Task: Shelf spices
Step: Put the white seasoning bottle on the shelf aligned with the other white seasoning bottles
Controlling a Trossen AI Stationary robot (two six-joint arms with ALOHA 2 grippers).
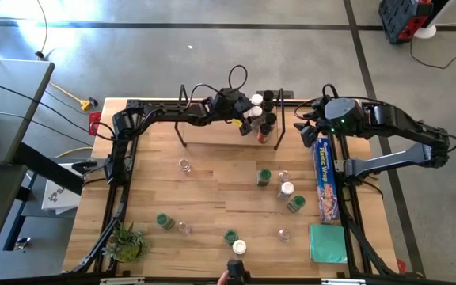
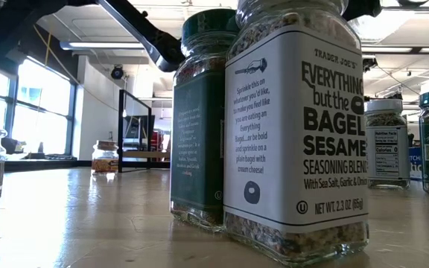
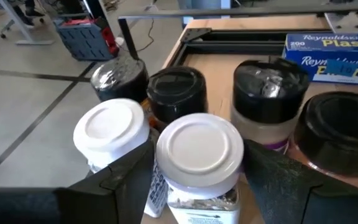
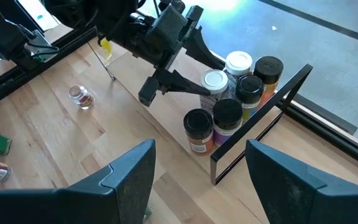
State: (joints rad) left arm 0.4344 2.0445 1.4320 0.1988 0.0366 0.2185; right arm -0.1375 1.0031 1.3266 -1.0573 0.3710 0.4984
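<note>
Beside shelved jars [image 1: 264, 111] (dark-lidded), wire frame [image 1: 279, 119]

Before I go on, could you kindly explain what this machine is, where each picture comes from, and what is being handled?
It is a robot with two dark arms at a wooden table, each ending in a two-finger gripper. One picture looks straight down, one sits at table height behind a bagel-seasoning jar, and two look out from the arms' wrists.

At the far edge stands a low shelf with six spice jars grouped at its right end. The left gripper is there, its fingers either side of a white-lidded jar standing on the board; they look parted rather than clamped. The right gripper waits open near the shelf's right end, holding nothing.

More jars stand or lie about the table, beside a blue plastic-wrap box and a small plant.
</note>
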